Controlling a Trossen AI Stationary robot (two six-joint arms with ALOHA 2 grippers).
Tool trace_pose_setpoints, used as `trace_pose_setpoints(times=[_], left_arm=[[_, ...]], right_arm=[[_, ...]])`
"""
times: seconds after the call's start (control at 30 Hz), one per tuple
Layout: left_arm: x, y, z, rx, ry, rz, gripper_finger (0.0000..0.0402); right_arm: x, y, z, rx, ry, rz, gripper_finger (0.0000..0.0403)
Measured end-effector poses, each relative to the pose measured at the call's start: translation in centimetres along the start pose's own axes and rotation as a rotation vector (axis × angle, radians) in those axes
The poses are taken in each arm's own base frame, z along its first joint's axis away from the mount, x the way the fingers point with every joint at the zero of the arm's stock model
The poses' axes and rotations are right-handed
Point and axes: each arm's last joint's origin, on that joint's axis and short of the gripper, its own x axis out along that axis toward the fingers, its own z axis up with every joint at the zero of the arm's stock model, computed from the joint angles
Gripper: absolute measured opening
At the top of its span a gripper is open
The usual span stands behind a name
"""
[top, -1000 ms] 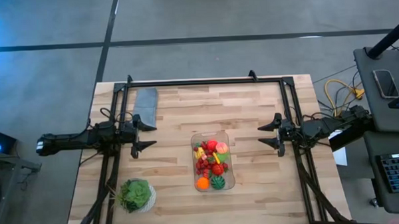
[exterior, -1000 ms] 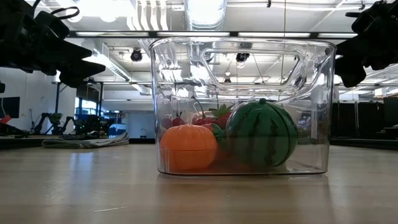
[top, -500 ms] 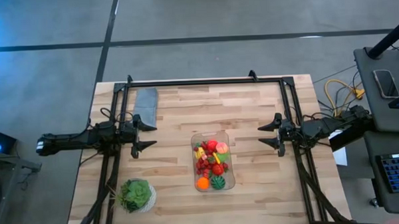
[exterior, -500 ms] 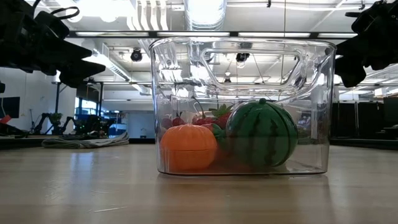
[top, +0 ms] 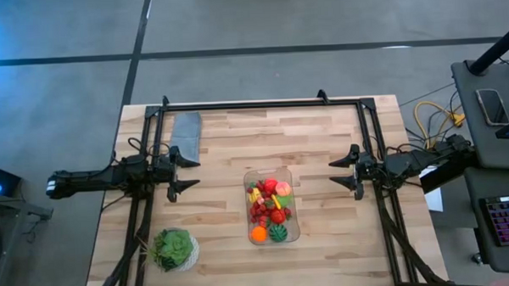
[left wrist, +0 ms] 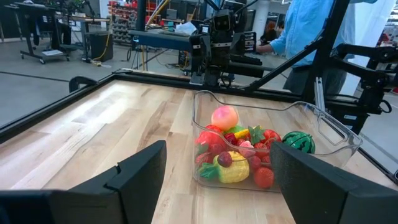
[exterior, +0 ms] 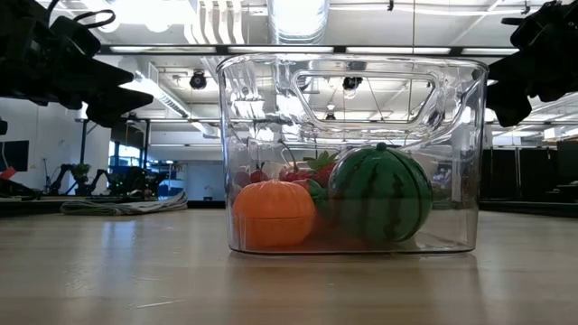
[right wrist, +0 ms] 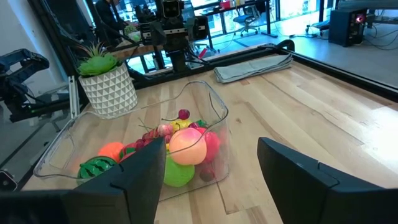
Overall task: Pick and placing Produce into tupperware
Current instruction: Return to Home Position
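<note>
1. The tupperware (top: 249, 213) sits near the middle of the wooden desk (top: 322, 132), between the two arms. The produce (top: 271, 207) lies heaped inside it, and no loose piece shows on the boards.
2. The left end effector (top: 188, 169) hangs over the desk's left side, fingers spread wide and empty, well apart from the tupperware. The right end effector (top: 341, 172) mirrors it on the right, likewise spread and holding nothing.
3. The tupperware is clear, thin-walled plastic with rounded corners and a cut-out grip in one end wall. It is probably light, slightly flexible and slick, so the rim or that grip looks the best place to take hold.
4. The produce looks like smooth moulded plastic and is likely light, stiff and not fragile.
5. The striped green ball (exterior: 379, 194) and the orange piece (exterior: 273, 215) rest against the end wall nearest the low camera. Being round, they would likely roll if nudged.
6. The tiny red berries (left wrist: 254, 163) are glossy and would probably slip from a loose pinch.
7. A leafy plant (top: 175, 249) and a folded grey cloth (top: 185, 128) stand apart on the left.
</note>
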Motion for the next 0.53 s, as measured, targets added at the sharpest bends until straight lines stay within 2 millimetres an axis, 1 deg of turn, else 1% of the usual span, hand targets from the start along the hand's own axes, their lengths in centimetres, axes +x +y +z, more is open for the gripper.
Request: trace_pose_setpoints(times=[0.23,0.53], left_arm=[[0.00,0.00,0.00,0.000,0.000,0.000,0.0272],[0.00,0.00,0.00,0.000,0.000,0.000,0.0272]], right_arm=[[0.00,0.00,-0.01,0.000,0.000,0.000,0.0249],[0.00,0.00,0.00,0.000,0.000,0.000,0.0245]])
